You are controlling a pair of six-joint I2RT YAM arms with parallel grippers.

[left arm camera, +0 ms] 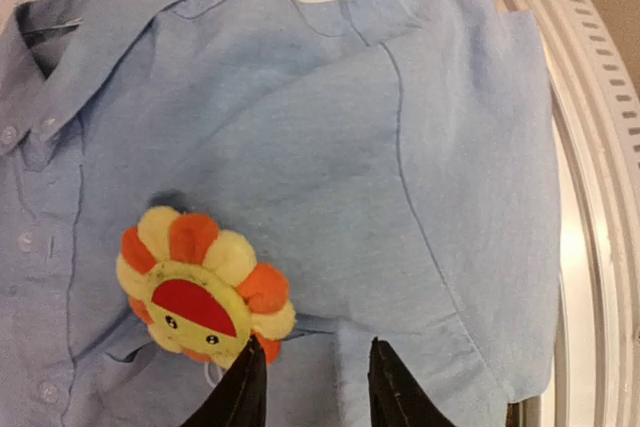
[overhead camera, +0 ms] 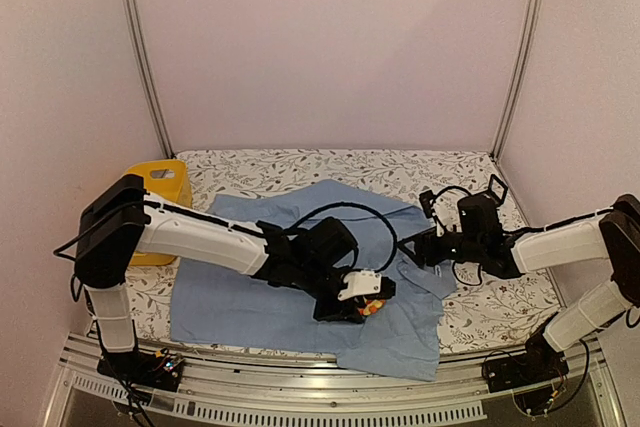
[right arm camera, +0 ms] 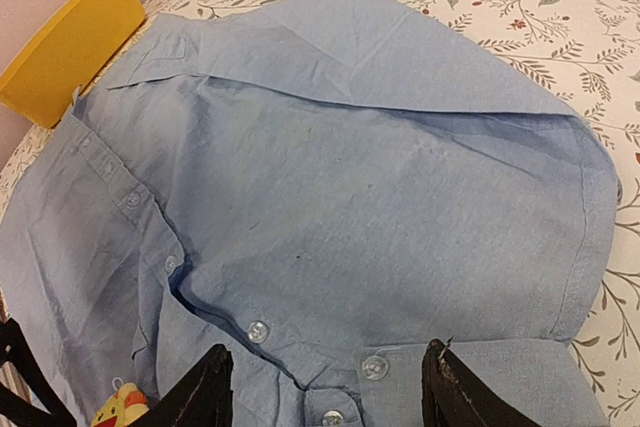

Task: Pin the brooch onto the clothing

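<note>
Blue shirt (overhead camera: 250,297) fabric takes up most of the table top in your overhead view. It lies spread flat on the floral-print surface (overhead camera: 500,307), and a yellow basket (overhead camera: 165,187) stands at its far left corner. Your left arm reaches across the shirt from the left, and the left fingers (overhead camera: 368,297) are low over the cloth near its front edge. The brooch (overhead camera: 374,307) shows as a small orange spot right at their tips. The right fingers (overhead camera: 410,247) point in from the right and stop over the shirt, a little in from its right-hand edge, fairly close to the brooch.

From your left wrist camera, the brooch (left arm camera: 200,292) lies face up on the shirt (left arm camera: 420,147), beside the button placket and below the collar. You can see orange and pale yellow petals around a yellow face with a red half-circle. The left fingers (left arm camera: 245,397) are parted with only blue cloth between them. One tip sits against the brooch's lower petals and the other stands clear to the right. They hold nothing.

From your right wrist camera, the right fingers (right arm camera: 195,397) stand wide apart above the collar band. Three white buttons lie between them, and they are not closed on anything. The shirt (right arm camera: 380,197) spreads away ahead of them, with the basket (right arm camera: 70,47) at the top left. The brooch (right arm camera: 120,409) peeks in at the bottom left corner, resting on the fabric.
</note>
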